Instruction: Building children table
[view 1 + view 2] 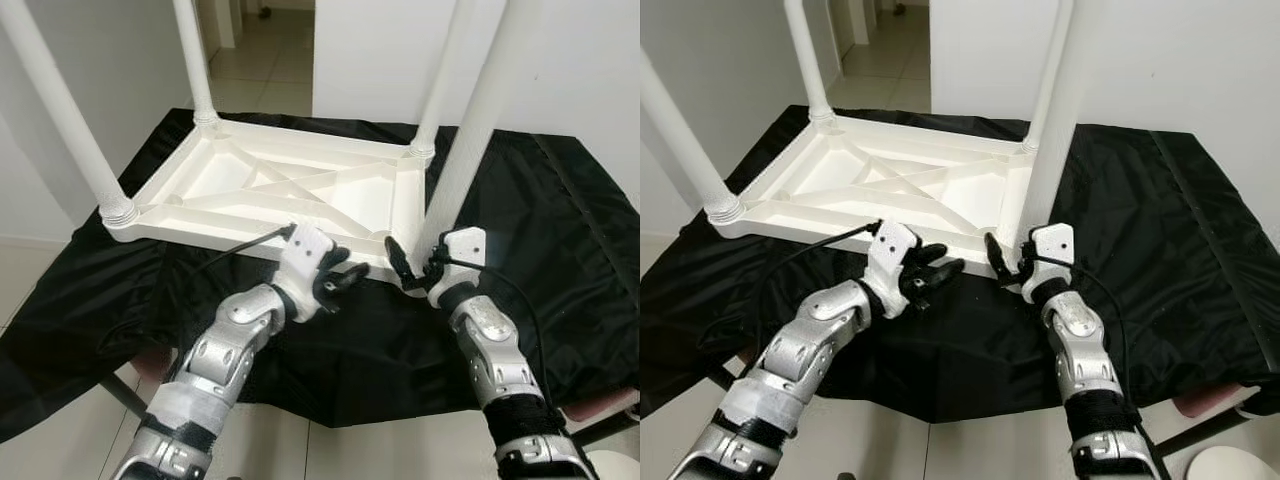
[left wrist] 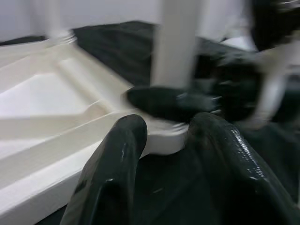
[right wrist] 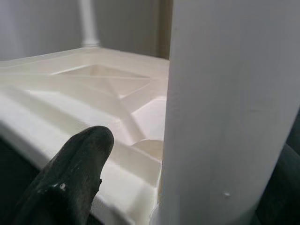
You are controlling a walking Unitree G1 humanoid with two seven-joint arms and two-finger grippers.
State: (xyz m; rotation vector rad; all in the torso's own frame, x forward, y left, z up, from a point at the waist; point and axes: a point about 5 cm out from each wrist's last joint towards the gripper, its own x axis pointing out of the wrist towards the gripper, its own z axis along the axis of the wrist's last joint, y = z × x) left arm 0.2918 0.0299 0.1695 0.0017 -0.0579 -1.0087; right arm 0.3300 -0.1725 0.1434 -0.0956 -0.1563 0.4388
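A white plastic children's table (image 1: 290, 185) lies upside down on a black cloth (image 1: 560, 220). Legs stand up from its corners: near left (image 1: 60, 110), far left (image 1: 195, 60), far right (image 1: 440, 90) and near right (image 1: 475, 130). My right gripper (image 1: 420, 265) is open at the base of the near right leg (image 3: 225, 108), which stands between its fingers. One finger (image 3: 84, 154) sits a little off the leg over the table's rim. My left gripper (image 1: 342, 270) is open and holds nothing. It hovers just in front of the table's near edge, pointing toward that corner (image 2: 164, 136).
The cloth drapes over a low support, its front edge close to my arms. Tiled floor (image 1: 90, 430) shows below, with a metal leg (image 1: 120, 395) and a pink edge (image 1: 600, 410). White walls stand behind, and a doorway (image 1: 260, 50) opens at the back.
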